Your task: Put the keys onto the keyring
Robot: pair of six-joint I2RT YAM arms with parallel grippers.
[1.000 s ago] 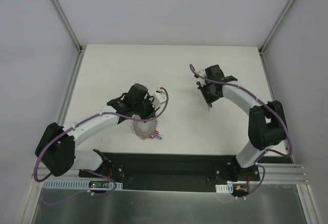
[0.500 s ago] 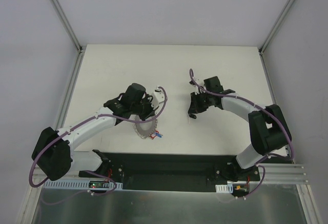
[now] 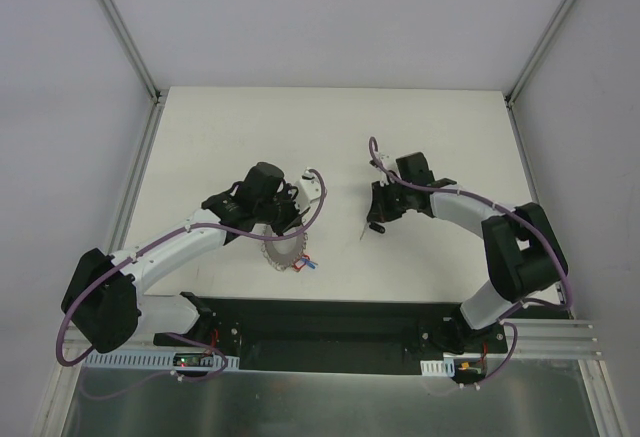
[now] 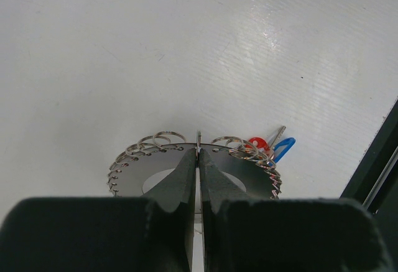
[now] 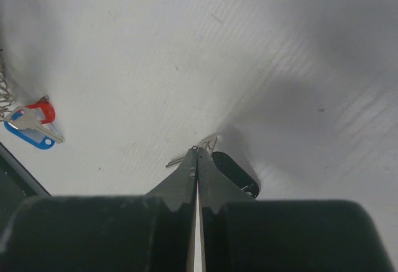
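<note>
Grey metal, flat and stiff, makes up the keyring [image 4: 134,167], which is seen on the white table [image 4: 124,48] near its front edge, with a red tag [image 4: 255,142] and a blue tag [image 4: 284,148] at its rim. It is judged light and rigid, but the wiry loops around it look thin, springy and slippery. A hold is therefore best taken on a single loop at the rim, not on the flat disc. The left gripper [image 4: 198,150] is found exactly there: its fingers are pressed together, with one upright wire loop [image 4: 198,136] pinched between the tips. The right gripper [image 5: 197,154] is likewise closed tight, and a key [image 5: 236,171], with a small black head and a thin silver blade, appears clamped at its very tip, well apart from the ring. Being tiny and smooth, the key is expected to twist or slip easily in so narrow a pinch. A second key can be made out.
</note>
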